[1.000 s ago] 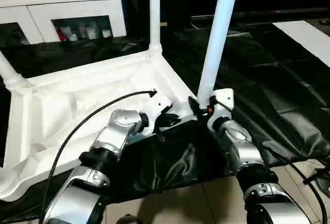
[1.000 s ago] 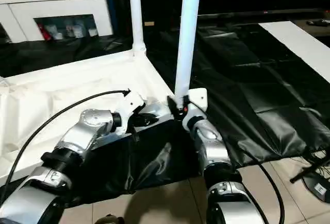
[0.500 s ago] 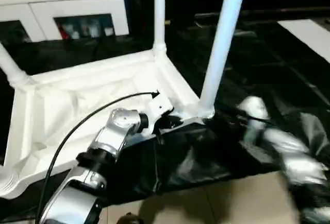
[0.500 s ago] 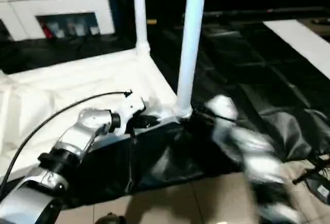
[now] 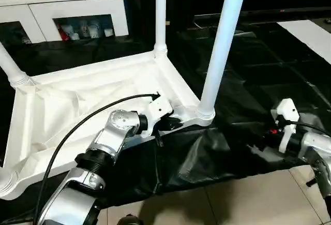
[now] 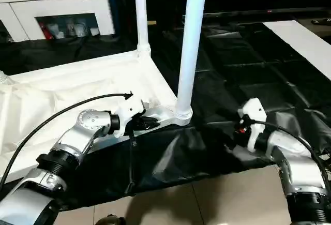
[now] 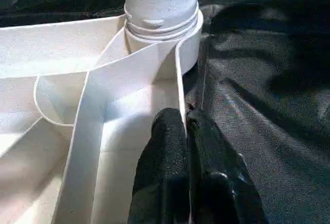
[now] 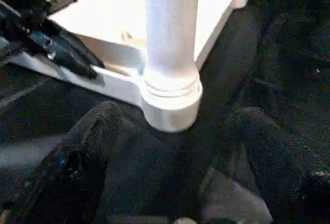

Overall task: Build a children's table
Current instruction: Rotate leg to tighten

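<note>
The children's table (image 5: 98,93) lies upside down on the black sheet (image 5: 269,75) spread over a work table, ribbed underside up so the legs can stand in their corner sockets. My left hand (image 7: 186,131) is closed, fingers pinching the thin rim wall just beside the near corner socket, I judge to steady the top while the near leg (image 5: 223,39) settles upright. My right hand (image 8: 175,147) is spread wide and holds nothing, moving low over the sheet, apart from that leg, which stands between its fingers (image 8: 85,147) in the wrist view.
</note>
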